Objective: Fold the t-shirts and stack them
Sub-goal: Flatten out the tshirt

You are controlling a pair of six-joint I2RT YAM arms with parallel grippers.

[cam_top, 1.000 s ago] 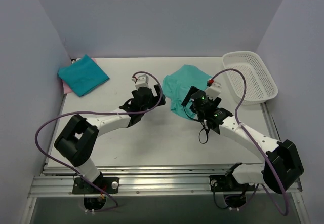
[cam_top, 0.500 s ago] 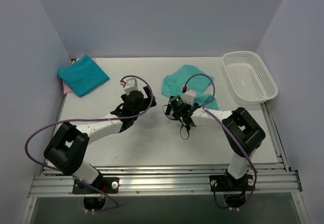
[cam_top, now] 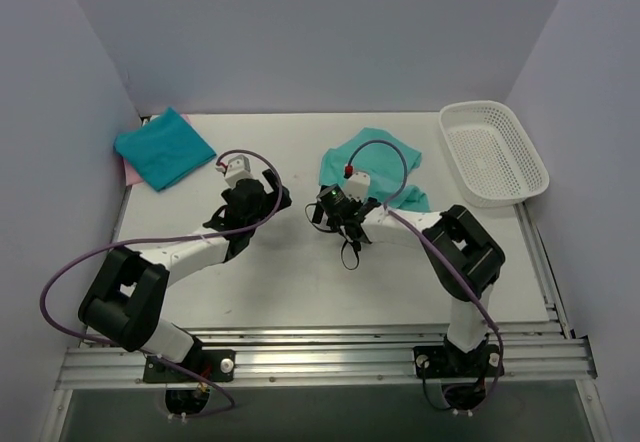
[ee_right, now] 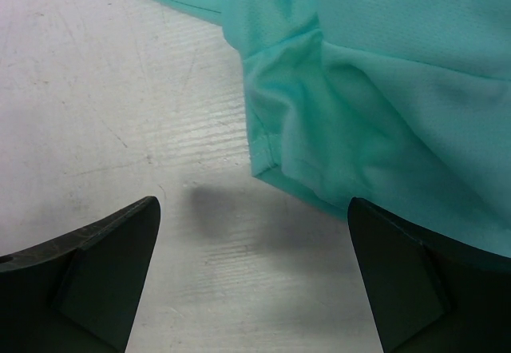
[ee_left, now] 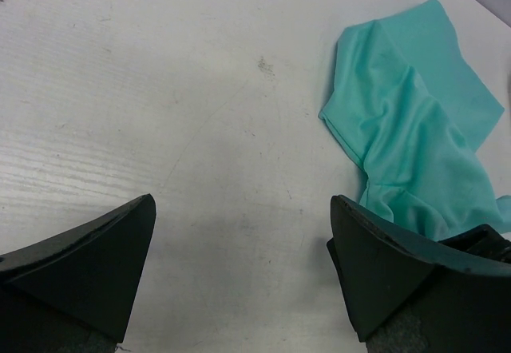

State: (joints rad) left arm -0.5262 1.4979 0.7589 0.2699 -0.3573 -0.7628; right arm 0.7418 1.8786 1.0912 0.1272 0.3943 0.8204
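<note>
A loose, crumpled teal t-shirt (cam_top: 378,162) lies at the back middle of the table; it also shows in the left wrist view (ee_left: 415,137) and the right wrist view (ee_right: 383,65). A folded bluer teal t-shirt (cam_top: 165,148) lies at the back left on top of a pink one (cam_top: 129,171), of which only an edge shows. My left gripper (cam_top: 268,197) is open and empty over bare table left of the loose shirt (ee_left: 243,277). My right gripper (cam_top: 322,208) is open and empty at the shirt's near left hem (ee_right: 255,281).
A white mesh basket (cam_top: 523,178) stands at the back right. The table (cam_top: 300,272) has grey walls on the left, right and back. The right arm's forearm lies across the shirt's near edge. Cables loop from both wrists.
The right gripper has swung left across the loose shirt to its near left hem, its arm folding. The left gripper has drawn back to the left, away from the shirt.
</note>
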